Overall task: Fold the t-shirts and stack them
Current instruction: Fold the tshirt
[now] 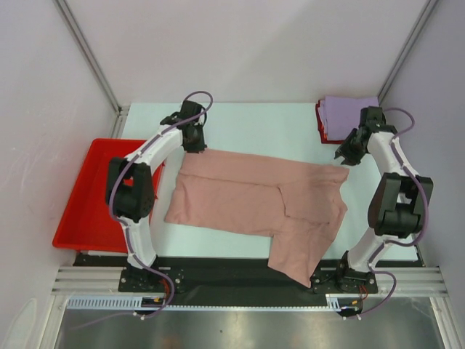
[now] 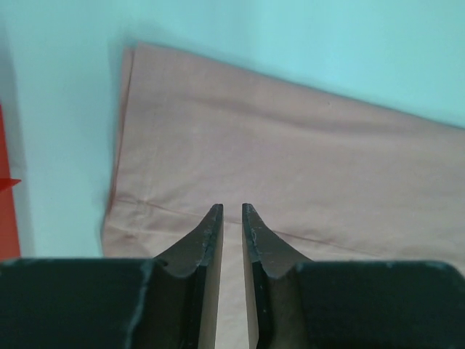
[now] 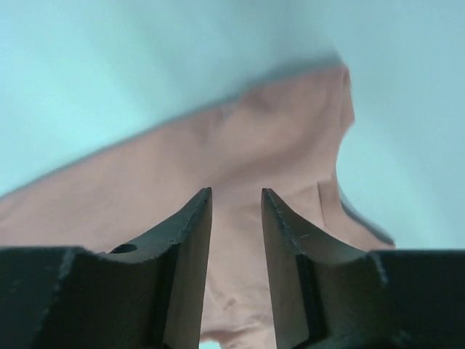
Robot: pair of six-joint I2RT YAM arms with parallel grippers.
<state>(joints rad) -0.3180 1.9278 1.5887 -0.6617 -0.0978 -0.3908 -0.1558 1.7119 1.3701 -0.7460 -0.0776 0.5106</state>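
1. Finding the pink t-shirt (image 1: 247, 196) spread flat on the table (image 1: 269, 127), running long from left to right, with one part reaching over the near edge.
2. Hanging the left gripper (image 1: 196, 145) right over the shirt's far left corner, jaws open just a tiny crack, holding nothing.
3. Hanging the right gripper (image 1: 342, 157) right over the far right corner, jaws open a bit wider, holding nothing too.
4. Noticing each arm nearest its own corner, with the shirt's far edge stretching straight between the two grippers.
5. Guessing at the next move: pinching both far corners together and pulling them toward the near side, folding across the short way.
6. Spotting the folded lavender t-shirt (image 1: 350, 116) resting on a red t-shirt (image 1: 320, 125) at the far right, close to the right arm.
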